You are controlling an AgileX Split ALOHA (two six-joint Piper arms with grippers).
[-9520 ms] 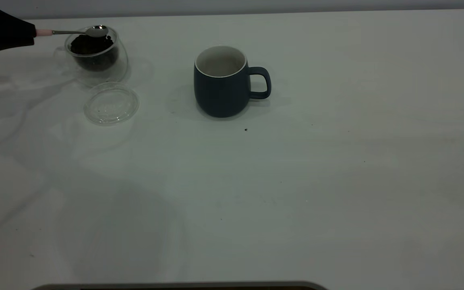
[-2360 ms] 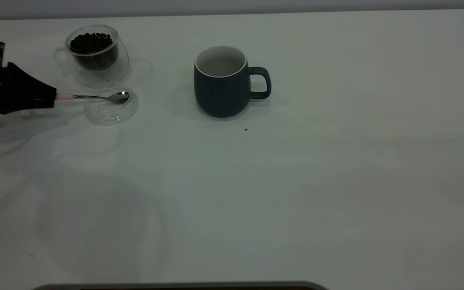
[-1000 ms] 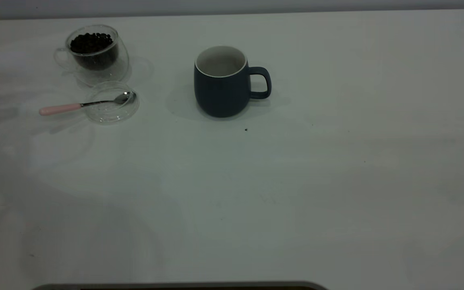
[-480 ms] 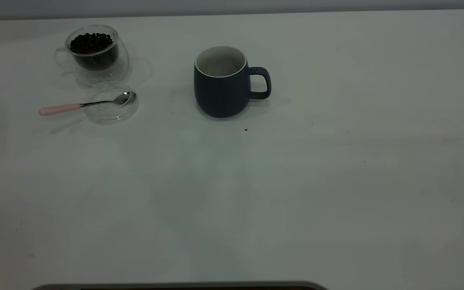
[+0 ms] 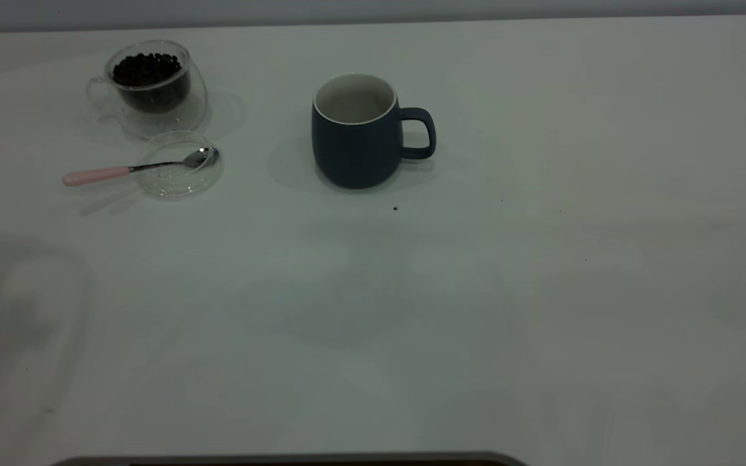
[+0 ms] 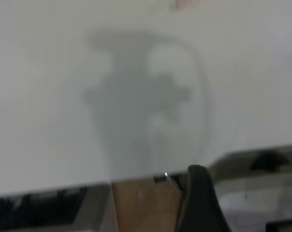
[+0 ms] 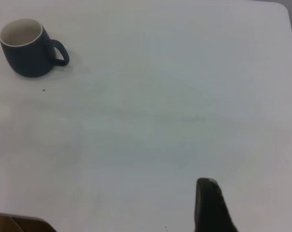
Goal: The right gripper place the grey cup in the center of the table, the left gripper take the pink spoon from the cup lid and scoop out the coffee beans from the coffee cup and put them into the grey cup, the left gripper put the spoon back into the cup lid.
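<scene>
Gone from the exterior view, left gripper (image 6: 199, 203), jaw state impossible to tell, leaving pink spoon (image 5: 133, 169) resting bowl-first in cup lid (image 5: 179, 173) beside grey cup (image 5: 357, 133), task seemingly finishing.

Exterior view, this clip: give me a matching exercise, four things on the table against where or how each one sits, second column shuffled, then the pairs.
Things
1. spoon
2. grey cup
3. glass cup
4. lid

States
A. holds dark coffee beans
B. lies flat in front of the glass cup, with the spoon's bowl on it
C. bowl rests on the lid, pink handle sticks out past its rim
D. stands upright near the table's middle, handle toward the right arm's side

Pairs: 1-C, 2-D, 3-A, 4-B
</scene>
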